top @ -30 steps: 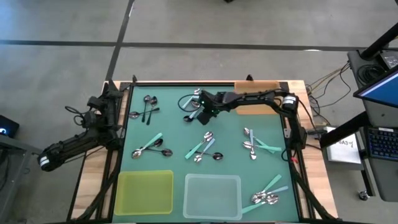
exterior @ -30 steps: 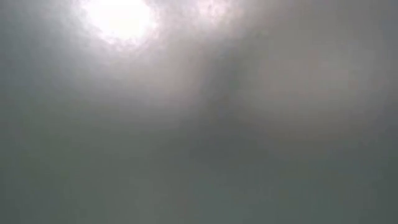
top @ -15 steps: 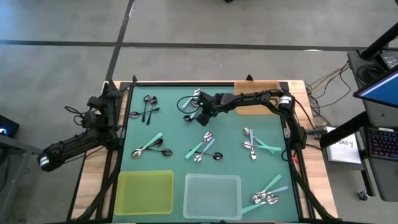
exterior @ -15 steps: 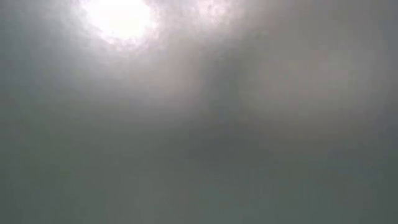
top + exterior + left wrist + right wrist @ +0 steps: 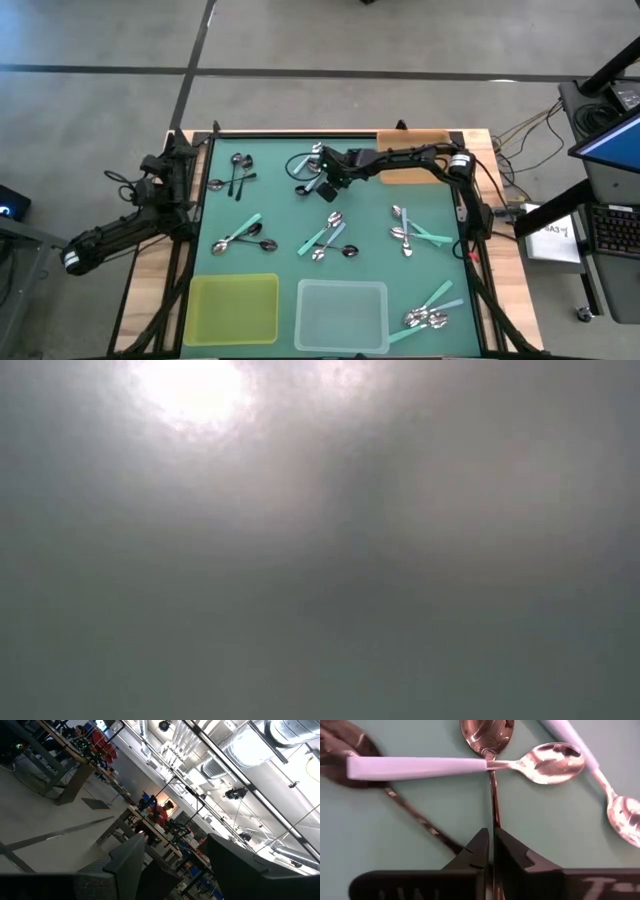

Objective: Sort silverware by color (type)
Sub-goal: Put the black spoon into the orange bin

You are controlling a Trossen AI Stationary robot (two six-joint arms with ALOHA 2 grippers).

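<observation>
Right hand (image 5: 326, 180): low over the far-middle cluster of the surface (image 5: 280, 215). In the right wrist view the fingers (image 5: 480, 851) are nearly together, pinched on the thin dark handle of a black-handled spoon (image 5: 493, 795) whose bowl lies just ahead.
Change: over the last second the right arm's elbow has edged slightly toward the middle of the surface; the hand sits at about the same spot over the cluster. No spoon has left the surface.
Meaning: judged as the grasp just made, lift not yet begun.
Neighbours: a light-blue spoon (image 5: 470, 766) lies across the gripped handle just past the fingertips; a second light-blue spoon (image 5: 600, 780) lies beside. A lift may drag or flip the crossing one.
Left hand (image 5: 175, 862): parked off the surface's left edge, fingers apart, pointing up into the room; idle.
Silverware: loose groups lie far-left (image 5: 238, 172), middle-left (image 5: 240, 236), centre (image 5: 330, 237), right (image 5: 410, 232) and near-right (image 5: 428, 312).
Trays: yellow tray (image 5: 235, 308) and clear tray (image 5: 342, 316) hold nothing; orange tray (image 5: 412, 160) is partly under the right arm.
Progress: sorting barely started, by my reading.
Low view: fogged, shows nothing.
</observation>
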